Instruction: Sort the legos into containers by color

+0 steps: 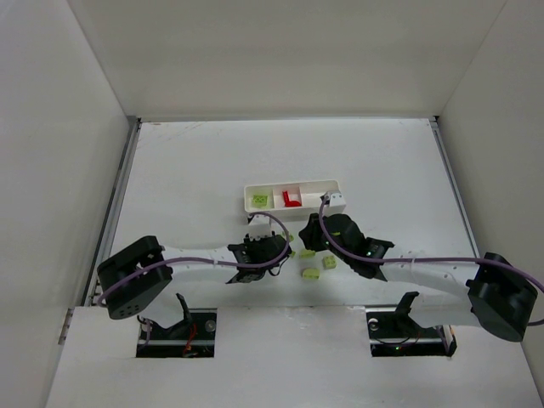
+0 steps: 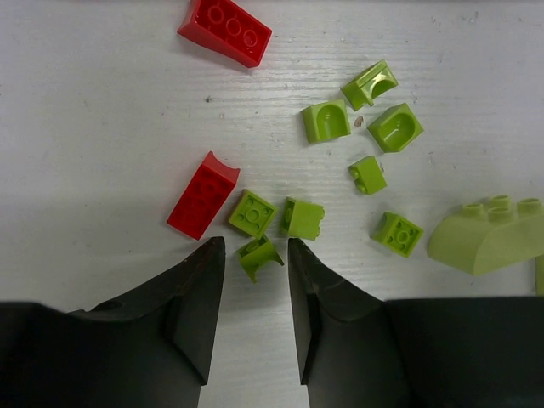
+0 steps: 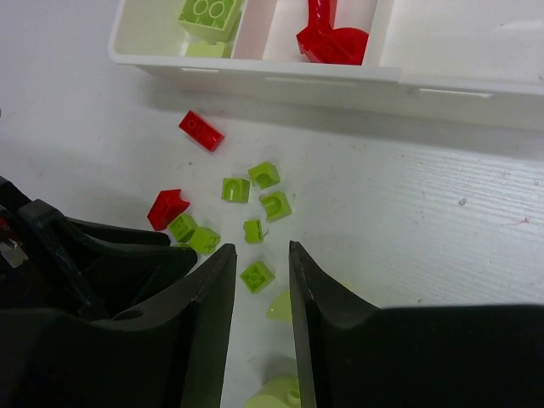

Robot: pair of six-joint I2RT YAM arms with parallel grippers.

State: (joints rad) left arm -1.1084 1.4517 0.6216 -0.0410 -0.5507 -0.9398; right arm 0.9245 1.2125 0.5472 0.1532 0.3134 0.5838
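Both your grippers are parted and empty: left gripper (image 2: 255, 248) and right gripper (image 3: 262, 252) hang low over the grainy white table (image 1: 195, 161), boxed by plain white walls (image 1: 280, 51). Loose red and lime legos (image 2: 325, 120) lie near the white tray (image 3: 272, 81), a few already inside.

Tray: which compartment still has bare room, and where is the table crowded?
The right compartment looks bare; the left holds green bricks, the middle red ones. Loose legos crowd the table between tray wall and the right hand.
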